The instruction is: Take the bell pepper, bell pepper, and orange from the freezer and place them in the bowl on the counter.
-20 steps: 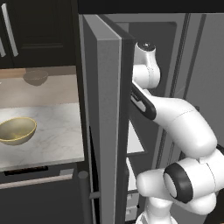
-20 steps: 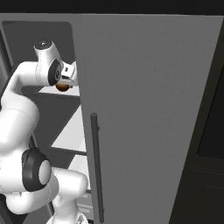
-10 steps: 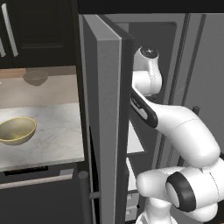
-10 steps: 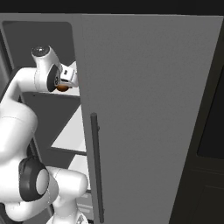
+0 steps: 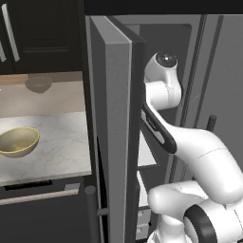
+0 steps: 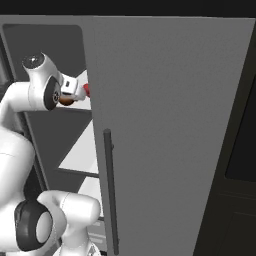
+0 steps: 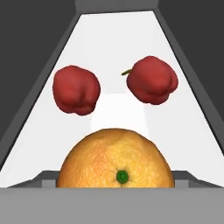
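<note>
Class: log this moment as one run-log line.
tool: shut on orange | bell peppers: on freezer shelf | bowl: empty

a kitchen: marbled counter (image 5: 52, 142) w/ bowl (image 5: 16, 141), dark cabinets (image 5: 42, 38), tall freezer (image 6: 165, 125).

- orange (image 7: 115, 158): bright orange skin, yellower and mottled toward the top; small green stem dot
- two bell peppers, left (image 7: 76, 90) and right (image 7: 152, 80): glossy deep red; the right one has a thin olive stem
- freezer (image 6: 165, 120): flat grey door with a dark grey bar handle; white shelf (image 7: 118, 48)
- bowl (image 5: 17, 141): pale yellow outside, olive-tan inside
- worktop (image 5: 52, 152): white-grey marbled stone
- arm (image 5: 190, 147): white with dark joints
</note>
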